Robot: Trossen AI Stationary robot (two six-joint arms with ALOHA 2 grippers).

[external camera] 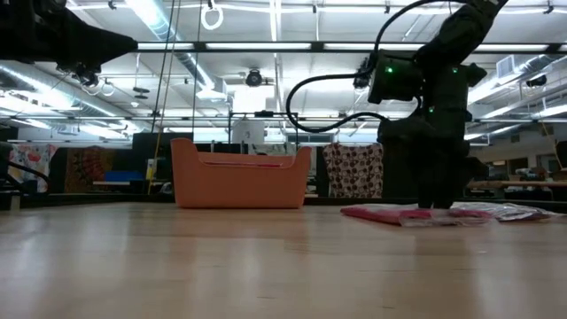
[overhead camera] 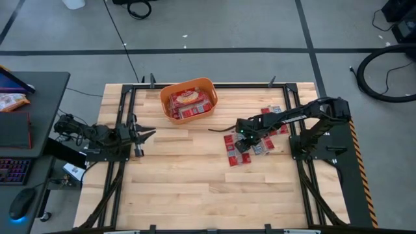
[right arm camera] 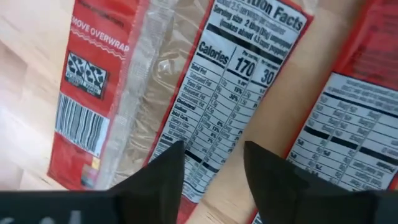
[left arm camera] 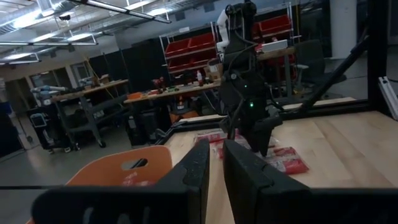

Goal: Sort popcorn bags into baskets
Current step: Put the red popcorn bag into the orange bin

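The orange basket [overhead camera: 209, 84] [external camera: 239, 182] stands at the table's far middle, and several red popcorn bags [overhead camera: 188, 104] lie inside it. More red bags [overhead camera: 270, 123] [external camera: 399, 214] lie flat on the wood at the right. My right gripper [overhead camera: 243, 144] [external camera: 434, 206] [right arm camera: 214, 165] points down, open, low over one bag [right arm camera: 236, 68] that shows its nutrition panel. Its fingers straddle that bag's edge next to a second bag [right arm camera: 354, 112]. My left gripper [overhead camera: 144, 134] [left arm camera: 216, 171] waits at the left edge, shut and facing the right arm. My right gripper comes at the bag's long edge [right arm camera: 231, 134] from above, pointing down, with the bag lying flat on the table. One finger stands over the nutrition panel and the other over bare wood. I cannot tell whether the fingertips touch the bag.
A black frame rail [overhead camera: 123, 117] runs around the table. A dark cable [overhead camera: 221, 129] hangs from the right arm toward the middle. Bare wood [overhead camera: 195, 182] fills the near half. A desk with a keyboard [overhead camera: 13, 170] stands off the table's left.
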